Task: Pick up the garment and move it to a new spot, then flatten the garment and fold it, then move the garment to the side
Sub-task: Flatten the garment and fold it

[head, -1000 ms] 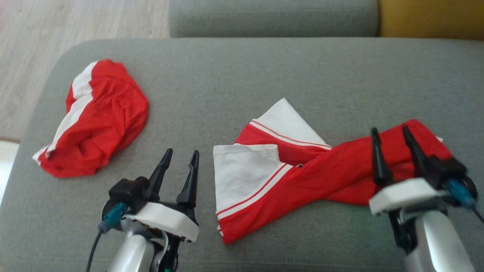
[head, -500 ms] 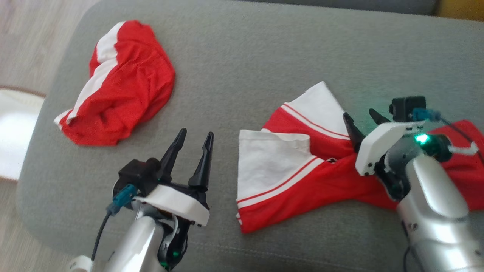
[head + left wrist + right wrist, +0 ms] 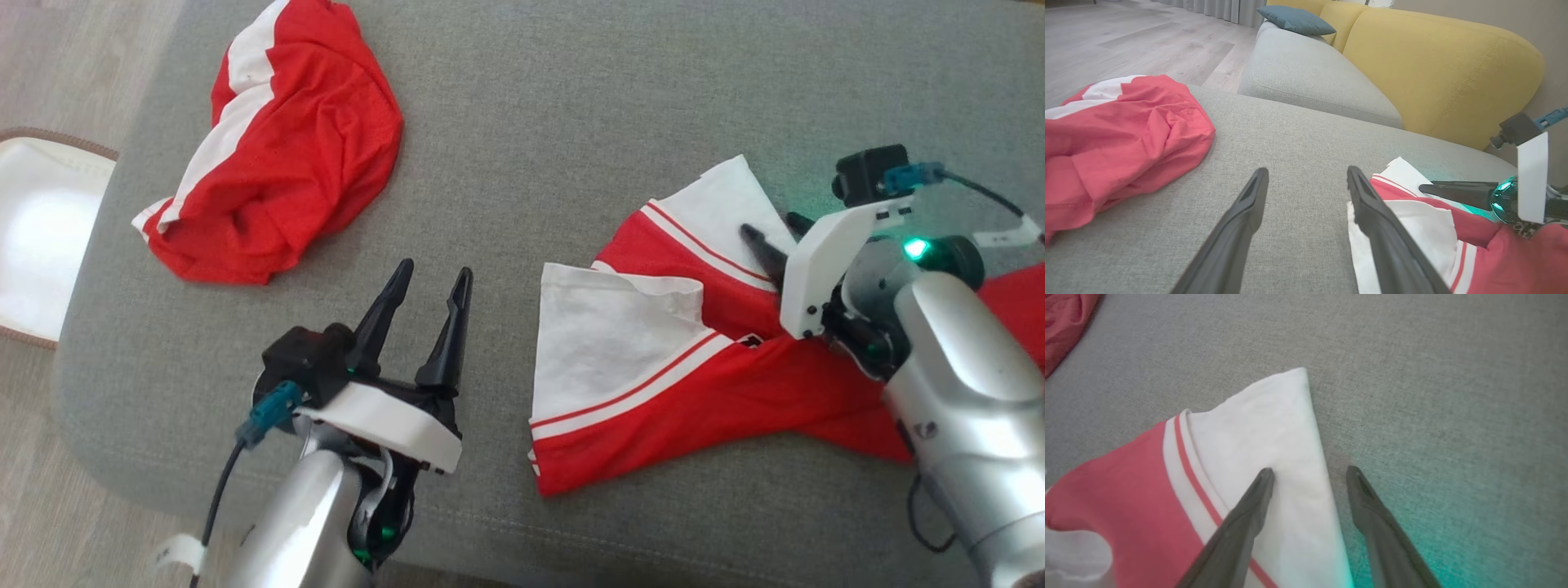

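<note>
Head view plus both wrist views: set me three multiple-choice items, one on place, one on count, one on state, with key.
1. Where is the right gripper? A) at the spread garment's white corner B) on the floor C) against the yellow backrest
2. How many red-and-white garments lie on the grey cushion? A) one B) two C) four
3. The left gripper is: A) shut on cloth B) shut, empty C) open, empty
1 A: its fingers straddle that corner's edge. 2 B: one crumpled garment, one spread. 3 C: jaws apart over bare cushion.
</note>
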Available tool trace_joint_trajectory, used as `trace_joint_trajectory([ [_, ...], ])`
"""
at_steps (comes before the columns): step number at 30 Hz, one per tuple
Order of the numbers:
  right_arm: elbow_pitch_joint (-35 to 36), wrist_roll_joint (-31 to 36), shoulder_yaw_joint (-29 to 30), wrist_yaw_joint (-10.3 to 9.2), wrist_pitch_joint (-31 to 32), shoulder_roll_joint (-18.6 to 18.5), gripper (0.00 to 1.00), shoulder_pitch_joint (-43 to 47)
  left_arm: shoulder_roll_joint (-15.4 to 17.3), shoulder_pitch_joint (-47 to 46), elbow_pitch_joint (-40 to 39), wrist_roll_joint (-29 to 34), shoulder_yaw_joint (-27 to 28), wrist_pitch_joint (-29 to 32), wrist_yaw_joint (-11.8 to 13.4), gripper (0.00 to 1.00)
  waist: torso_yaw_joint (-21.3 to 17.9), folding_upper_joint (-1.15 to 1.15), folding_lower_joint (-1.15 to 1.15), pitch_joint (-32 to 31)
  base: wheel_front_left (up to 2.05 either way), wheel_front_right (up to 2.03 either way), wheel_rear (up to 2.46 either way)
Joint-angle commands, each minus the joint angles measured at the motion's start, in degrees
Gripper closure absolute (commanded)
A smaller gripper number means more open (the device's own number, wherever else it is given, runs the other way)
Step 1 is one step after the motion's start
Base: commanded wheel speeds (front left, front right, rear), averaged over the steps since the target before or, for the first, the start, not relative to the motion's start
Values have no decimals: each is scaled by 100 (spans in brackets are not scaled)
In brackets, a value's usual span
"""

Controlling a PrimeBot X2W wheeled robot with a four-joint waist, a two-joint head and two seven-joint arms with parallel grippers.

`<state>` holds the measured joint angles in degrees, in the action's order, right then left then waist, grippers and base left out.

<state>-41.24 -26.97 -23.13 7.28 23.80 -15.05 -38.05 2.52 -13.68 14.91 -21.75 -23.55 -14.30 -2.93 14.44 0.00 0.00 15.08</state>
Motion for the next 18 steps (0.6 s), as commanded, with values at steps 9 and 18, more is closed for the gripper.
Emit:
trace_joint_trajectory([
  [9,-167,125,-178,21,-646,-505,100,-889,36,-331,-156,-63,132,-70,39,0,-30,0,0,25,0,0,0],
  [18,-824,588,56,21,-1450,-611,100,-2100,36,-350,-165,-67,110,-70,4,0,12,0,0,56,0,0,0],
])
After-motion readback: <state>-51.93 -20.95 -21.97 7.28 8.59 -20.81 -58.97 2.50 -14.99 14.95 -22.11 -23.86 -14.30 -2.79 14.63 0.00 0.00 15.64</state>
